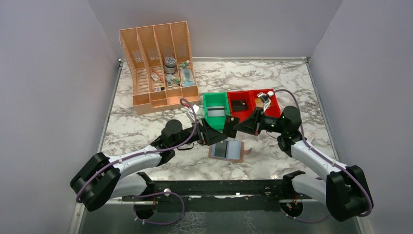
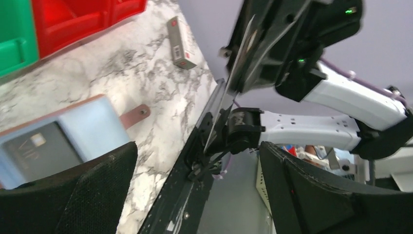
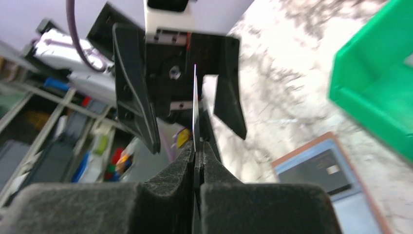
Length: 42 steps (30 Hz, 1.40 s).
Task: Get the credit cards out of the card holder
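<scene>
The brown card holder (image 1: 238, 151) lies open on the marble table, blue-grey inside up, with a dark credit card (image 1: 220, 149) in its left pocket. It also shows in the left wrist view (image 2: 92, 119) and the right wrist view (image 3: 316, 161). My right gripper (image 3: 196, 148) is shut on another dark credit card (image 3: 195, 107), held edge-on above the table over the holder's far side. My left gripper (image 2: 197, 146) is open and faces it, one finger (image 3: 136, 97) on each side of that card's free end without touching. The held card shows edge-on in the left wrist view (image 2: 229, 92).
A green bin (image 1: 215, 105) and two red bins (image 1: 265, 100) stand just behind the grippers; one red bin holds a dark card (image 1: 238, 105). An orange file organiser (image 1: 158, 63) stands at the back left. A small white box with a red mark (image 2: 178, 44) lies near the right table edge.
</scene>
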Tool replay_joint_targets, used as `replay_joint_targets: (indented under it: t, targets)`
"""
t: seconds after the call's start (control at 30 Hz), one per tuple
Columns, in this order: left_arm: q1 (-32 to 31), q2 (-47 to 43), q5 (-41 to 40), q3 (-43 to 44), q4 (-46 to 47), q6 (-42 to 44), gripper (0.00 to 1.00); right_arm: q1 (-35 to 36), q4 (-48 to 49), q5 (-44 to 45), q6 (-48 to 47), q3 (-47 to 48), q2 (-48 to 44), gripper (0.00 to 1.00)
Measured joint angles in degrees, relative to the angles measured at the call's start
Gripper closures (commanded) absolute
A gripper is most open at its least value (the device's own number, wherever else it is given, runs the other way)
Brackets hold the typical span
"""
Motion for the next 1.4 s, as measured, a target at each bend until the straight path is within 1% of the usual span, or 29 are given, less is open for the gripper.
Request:
replay_joint_targets:
  t: [0.17,0.3,0.43,0.6,0.83,1.0,1.07,1.2,1.3,1.4]
  targets:
    - [0.0,-3.61,-4.98,-1.51,-6.88,0.72,0.01,-1.03,-14.19,9.77,-10.36,3.8,-4.92,0.99]
    - [0.0,-6.21,-9.68,-1.53,-13.51,1.73,0.01,-1.03,-25.79,21.92,-16.79,7.06,-6.1,0.99]
    - [0.09,-6.08,-13.29,-0.81,-21.68,3.45,0.01,-1.03,-32.79,31.74,-22.05,8.74,-6.08,0.99]
    - [0.09,-4.55,-16.26,3.13,-31.45,6.99,0.01,-1.03,-37.27,41.86,-27.69,10.62,-4.59,0.99]
    - [0.09,-4.94,-19.17,4.92,-37.24,10.14,0.01,-0.02,-35.71,52.35,-35.91,12.72,1.9,0.99]
    - [0.09,-5.42,-20.17,5.29,-40.76,11.58,0.01,4.9,-31.69,60.3,-46.42,13.68,7.15,0.99]
    - [0.09,-6.08,-20.35,5.29,-41.72,11.8,0.01,7.39,-29.03,61.72,-51.6,13.68,8.33,0.99]
    - [0.11,-7.78,-20.79,5.29,-42.75,12.02,0.01,10.93,-23.78,61.79,-62.82,13.68,10.67,0.99]
    - [0.09,-9.22,-21.31,5.29,-43.08,12.0,0.01,11.13,-22.6,61.83,-69.35,14.12,12.22,0.99]
    - [0.11,-10.69,-21.68,5.22,-43.23,11.98,0.01,11.08,-22.27,62.07,-73.31,14.75,14.05,0.99]
